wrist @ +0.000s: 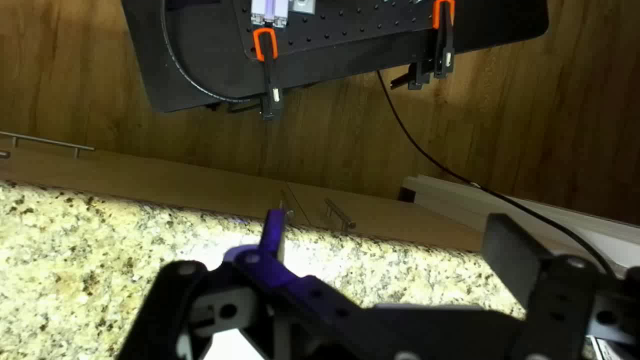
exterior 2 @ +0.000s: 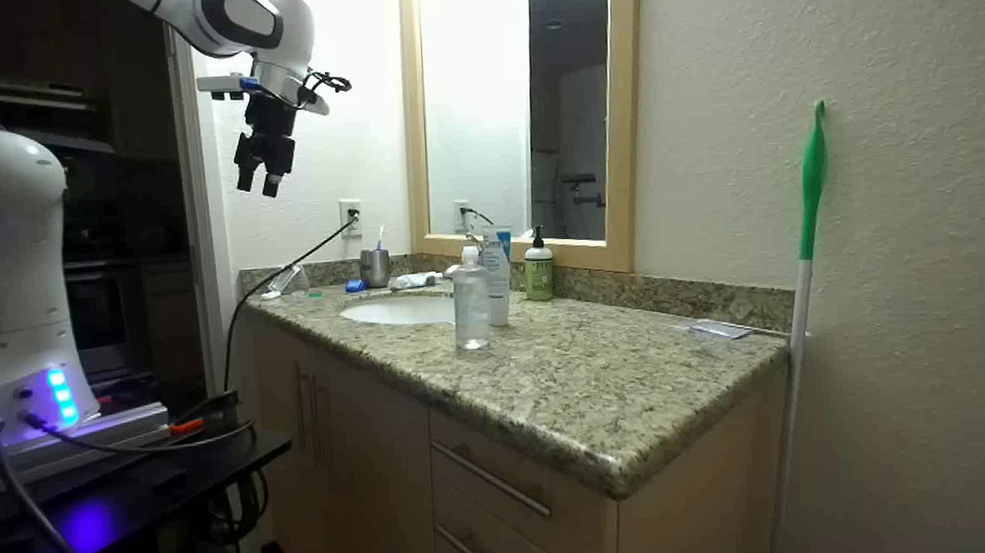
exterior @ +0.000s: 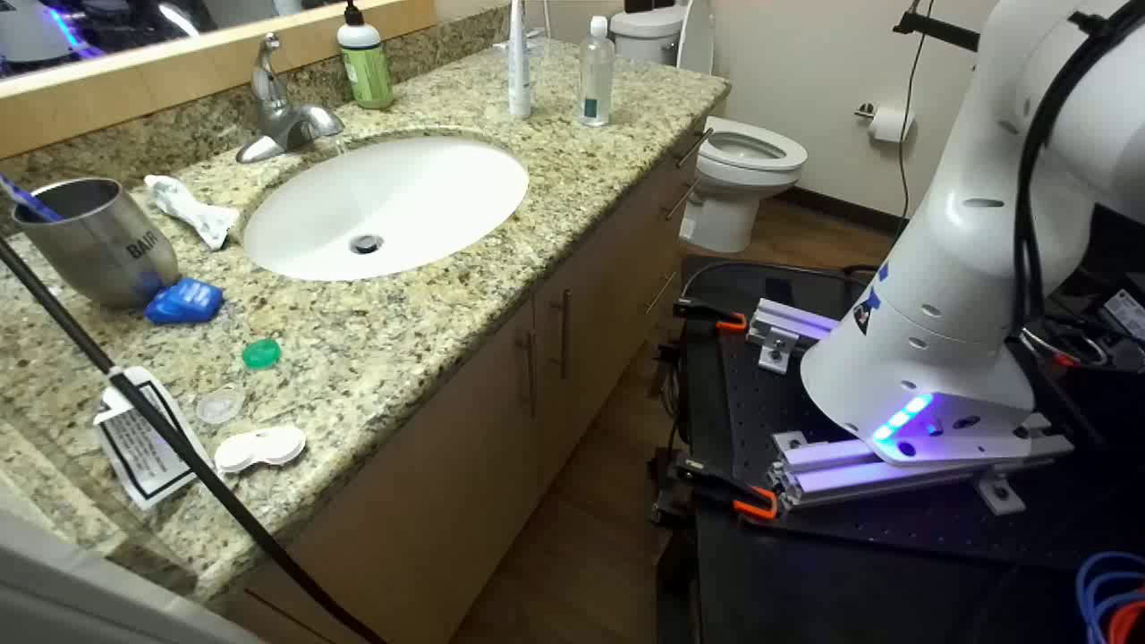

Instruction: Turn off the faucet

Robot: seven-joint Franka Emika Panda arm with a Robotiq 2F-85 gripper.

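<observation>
Tool is spread pretty wide, nothing in it; faucet sits way below on the counter.

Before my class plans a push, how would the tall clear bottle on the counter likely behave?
Pushed near its white cap, the clear bottle would probably tip, being tall and narrow. Its smooth, shiny sides may be slippery to grip. Once down, its rounded body might roll across the counter.

We noted arm raised; gripper hung fingers-down, slightly tilted; fingers stood well apart.
</observation>
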